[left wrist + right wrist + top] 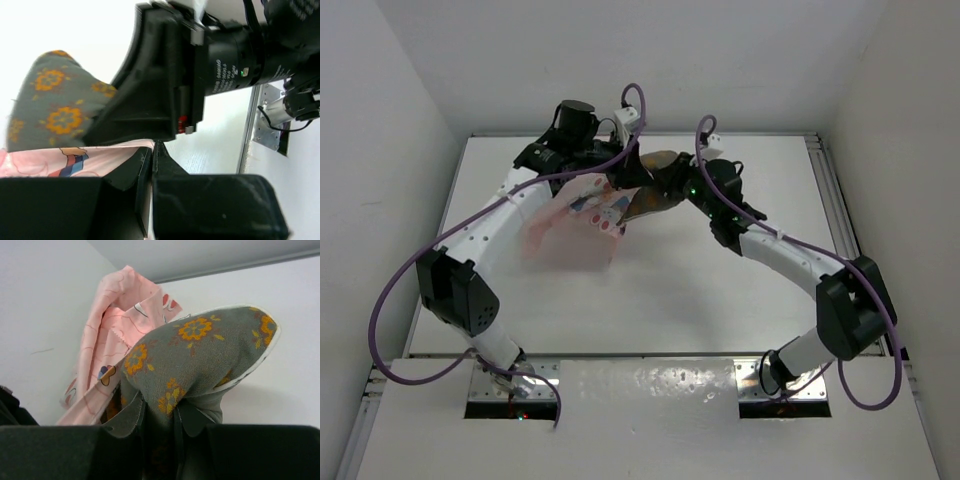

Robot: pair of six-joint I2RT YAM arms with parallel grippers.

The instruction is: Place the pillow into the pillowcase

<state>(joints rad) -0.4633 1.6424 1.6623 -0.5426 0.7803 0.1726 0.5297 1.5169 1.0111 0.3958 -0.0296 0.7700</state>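
1. Left tool [152, 150]: we are finding its 2 fingers closed tip to tip, and they are pinching an edge of the pillowcase [50, 162]. In the left wrist view the pink cloth is running from the pillow's lower edge into the closed tips.

2. Right tool [160, 410]: it is gripping the pillow [200, 350]. In the right wrist view its 2 fingers are squeezing the cushion's lower edge, and the grey body is bulging up above them. The pale piping is showing along the pillow's right rim.

3. Pillow: in the top view we are seeing it over the far half of the surface [720, 300], between the 2 wrists. It is appearing raised rather than lying flat. It is casting a shadow on the white surface beneath its right end.

4. Pillowcase: it is hanging to the left of the pillow and on the side nearer the arm bases, and it is touching the pillow's left end. In the right wrist view a folded length of pink cloth is lying against the pillow's left side and rising behind it. In the top view the cloth is showing blurred.

5. We cannot tell whether any part of the pillow is sitting inside the pillowcase's opening. Most of the pillow is showing uncovered.
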